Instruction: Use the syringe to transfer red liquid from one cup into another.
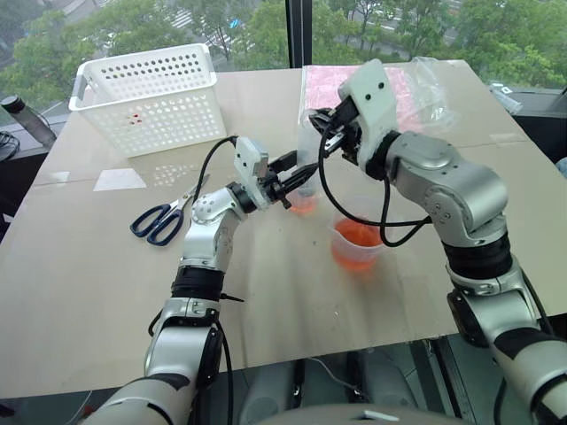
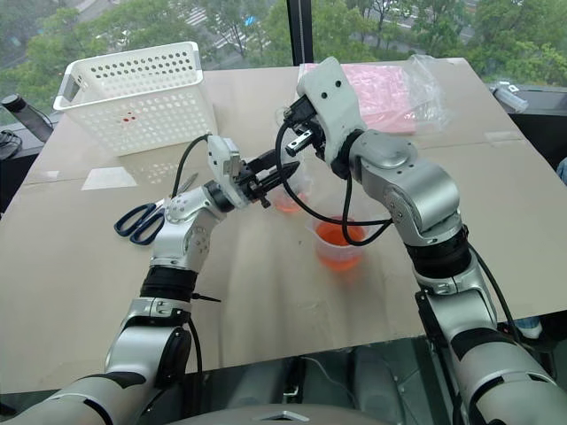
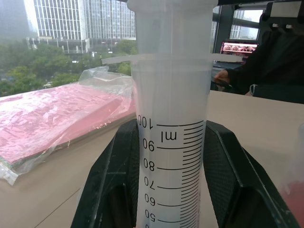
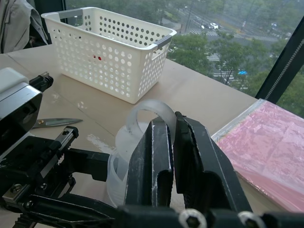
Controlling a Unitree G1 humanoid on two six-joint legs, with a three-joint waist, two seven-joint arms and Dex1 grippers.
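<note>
Clear plastic is what I'm gripping on both sides: the large transparent syringe with printed graduations (image 3: 171,142) is standing upright over the smaller, narrower clear beaker (image 1: 304,197), which is holding a little orange-red liquid (image 1: 303,204) at its bottom. My left gripper (image 3: 168,156) is pinching the barrel, jaws clamped on either side of it near the top marks. My right gripper (image 4: 173,142) is reaching in from the right, jaws pressed together on the syringe's ring-shaped plunger top. The larger clear beaker (image 1: 356,243), holding more of the red liquid, is sitting on the beige worktop (image 1: 106,283) just beside the smaller one. Blue-handled scissors (image 1: 164,219), a white perforated basket (image 1: 151,97) and bagged pink sheets (image 2: 385,93) are lying farther off.
</note>
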